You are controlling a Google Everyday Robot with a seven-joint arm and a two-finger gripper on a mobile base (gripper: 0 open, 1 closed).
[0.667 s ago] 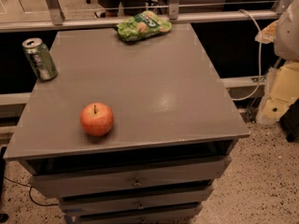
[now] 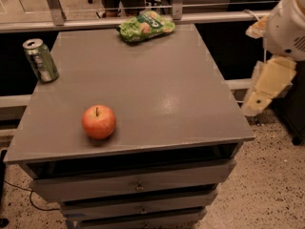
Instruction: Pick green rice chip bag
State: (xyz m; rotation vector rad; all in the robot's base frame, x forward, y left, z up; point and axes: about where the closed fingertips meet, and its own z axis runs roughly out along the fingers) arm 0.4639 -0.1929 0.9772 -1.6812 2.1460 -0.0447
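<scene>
Green rice chip bag (image 2: 146,26) lies at the far edge of the counter (image 2: 157,89), not picked up yet. The claw (image 2: 261,97) hangs past the right edge, well apart from it; it is open. Reaching and grabbing are left. The bag looks crinkly and shiny, and the counter is flat, smooth and grey.

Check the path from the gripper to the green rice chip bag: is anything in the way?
Nothing visible does. The gripper hangs beyond the right edge of the table; the green rice chip bag lies at the far edge. The apple and the can sit well to the left.
</scene>
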